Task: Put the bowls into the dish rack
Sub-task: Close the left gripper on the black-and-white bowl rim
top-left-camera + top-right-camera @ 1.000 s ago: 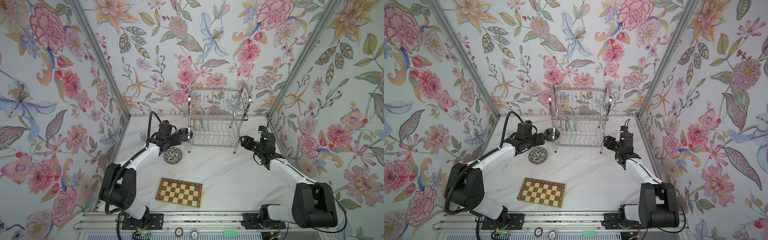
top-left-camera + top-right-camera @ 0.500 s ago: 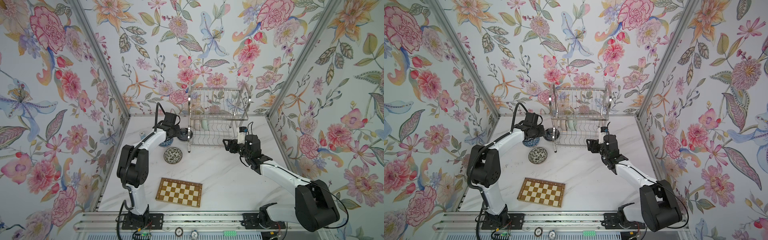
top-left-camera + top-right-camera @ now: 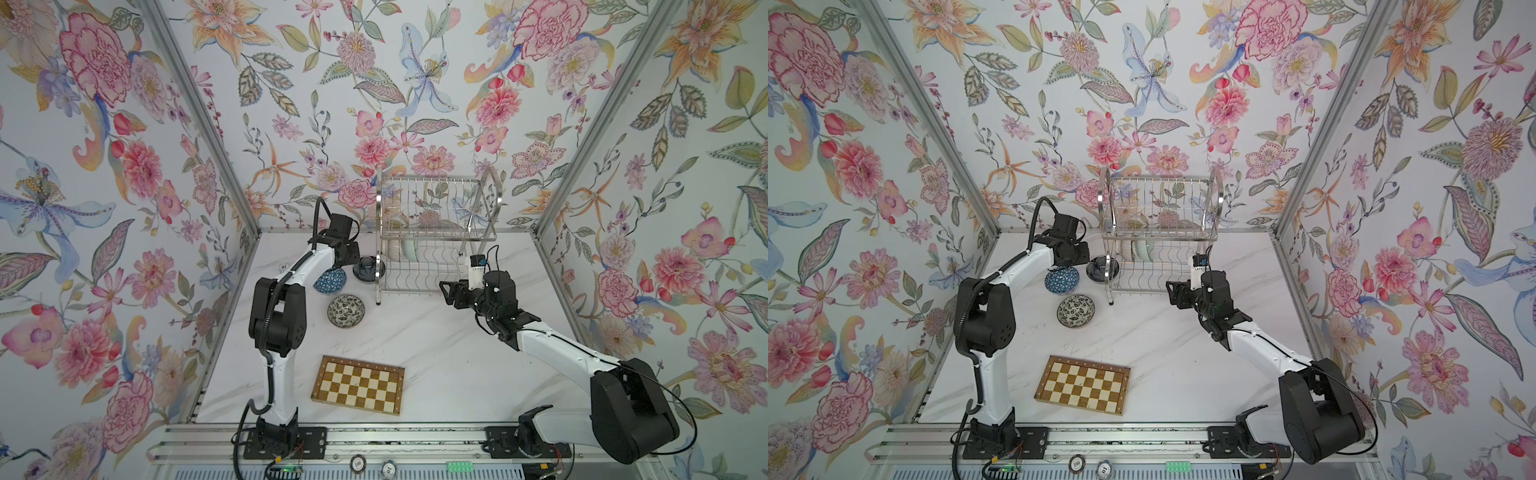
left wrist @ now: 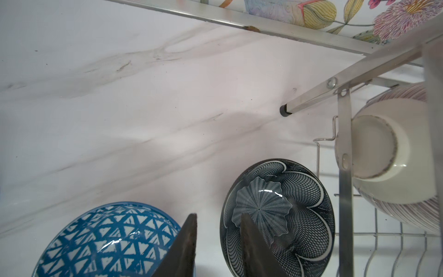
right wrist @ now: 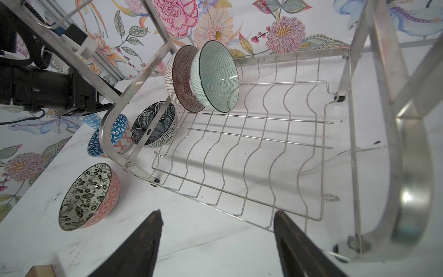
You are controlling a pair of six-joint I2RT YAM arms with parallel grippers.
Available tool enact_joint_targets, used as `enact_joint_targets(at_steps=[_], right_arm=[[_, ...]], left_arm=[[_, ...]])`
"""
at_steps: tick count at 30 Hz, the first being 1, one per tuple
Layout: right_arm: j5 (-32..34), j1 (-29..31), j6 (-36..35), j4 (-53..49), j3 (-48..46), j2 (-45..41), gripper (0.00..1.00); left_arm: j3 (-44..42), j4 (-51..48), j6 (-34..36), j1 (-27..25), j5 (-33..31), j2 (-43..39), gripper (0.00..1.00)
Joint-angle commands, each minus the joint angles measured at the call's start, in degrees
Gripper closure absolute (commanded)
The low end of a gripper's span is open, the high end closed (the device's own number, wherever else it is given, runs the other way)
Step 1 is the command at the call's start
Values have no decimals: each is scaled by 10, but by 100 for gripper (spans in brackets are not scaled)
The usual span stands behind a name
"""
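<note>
My left gripper [image 4: 218, 215] hovers above the rim of the navy petal bowl [image 4: 275, 211], just left of the dish rack [image 3: 436, 237], for an edge lift (not pinched yet); the right gripper [image 5: 217, 212] hangs spread, empty, at the rack's near side.

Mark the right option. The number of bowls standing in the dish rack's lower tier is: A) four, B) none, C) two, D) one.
C: only the pink-lined bowl and the pale green bowl stand on edge, side by side, in the lower tier of the dish rack.
</note>
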Motion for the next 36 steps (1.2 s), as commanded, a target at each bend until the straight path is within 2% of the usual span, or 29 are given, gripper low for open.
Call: enact_joint_targets(at_steps=[1,30,36], right_arm=[[3,10,-23,16,-4,3,25],[24,28,-39,-6,21,31,25],[27,29,-41,-7,22,33,25]], left_arm=[[28,-38,21,1,14,24,66],[47,-52,29,1,51,88,72],[50,-48,30,-2,60,94,78]])
